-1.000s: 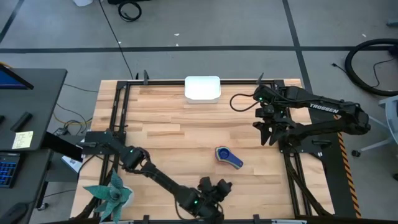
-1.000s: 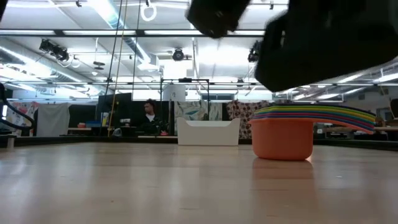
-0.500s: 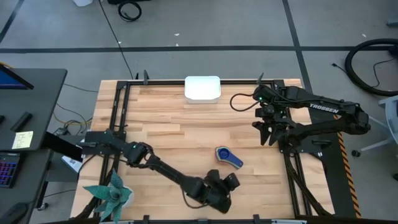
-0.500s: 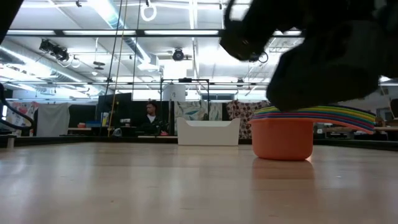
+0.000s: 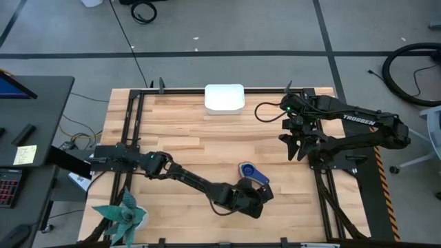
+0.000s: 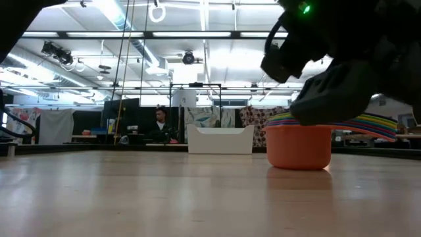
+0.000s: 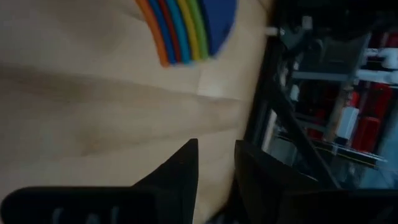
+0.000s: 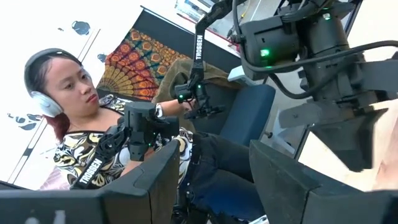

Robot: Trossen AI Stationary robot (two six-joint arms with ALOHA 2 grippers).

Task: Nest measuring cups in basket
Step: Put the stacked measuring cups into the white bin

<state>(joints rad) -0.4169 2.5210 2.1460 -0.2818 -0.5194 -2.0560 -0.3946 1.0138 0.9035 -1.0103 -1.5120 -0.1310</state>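
The nested measuring cups (image 5: pixel 253 173) sit right of the table's middle, with the basket (image 5: pixel 224 98) well apart at the far edge.

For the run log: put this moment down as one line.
left gripper: open, beside measuring cups | cups: nested stack on table | basket: far edge | right gripper: open, waiting at right

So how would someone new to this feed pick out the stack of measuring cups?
On the wooden table, look at the near right part, just ahead of the left arm's tool. The measuring cups sit there nested, blue on top from above, orange at the base with rainbow rims in the low view. The basket is white, at the far edge.
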